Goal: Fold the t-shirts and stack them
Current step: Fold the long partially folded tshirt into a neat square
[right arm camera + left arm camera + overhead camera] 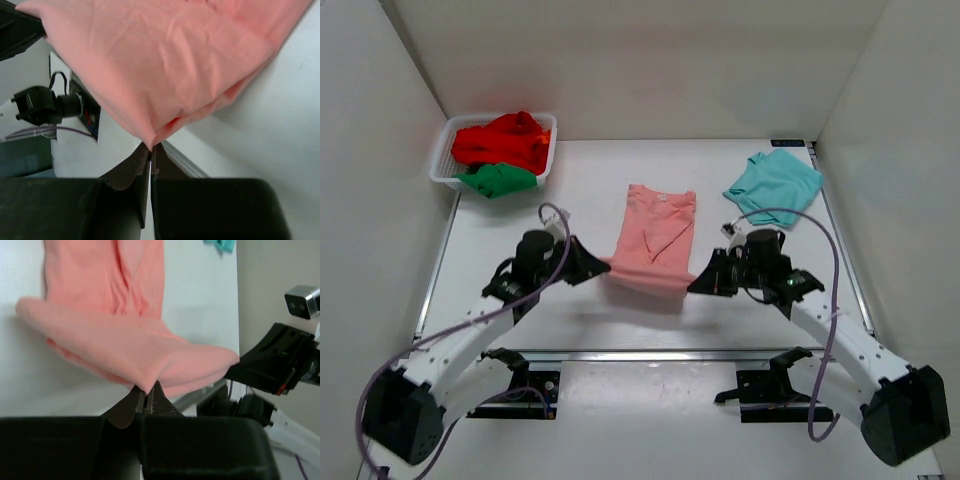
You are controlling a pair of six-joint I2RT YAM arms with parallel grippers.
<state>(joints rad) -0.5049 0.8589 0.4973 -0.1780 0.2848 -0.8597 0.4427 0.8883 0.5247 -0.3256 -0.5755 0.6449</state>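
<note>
Holding the salmon-pink t-shirt (658, 225) at centre frame, I had left gripper (607, 266) and right gripper (691, 286) clamped on its hem corners, lifted for folding.

surf: white table (580, 190) | ctr: salmon-pink tee (658, 235), far part flat on top, 6 o'clock edge lifted off | 1-2 o'clock: teal tee (775, 185), rumpled, well apart fr pink | 10-11 o'clock: mesh basket (442, 160), at corner

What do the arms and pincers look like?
The left arm and right arm have white links, black joints and black bases. The left pincer and right pincer are black, tapering to thin fingers. A purplish cable loops along each arm.
</note>
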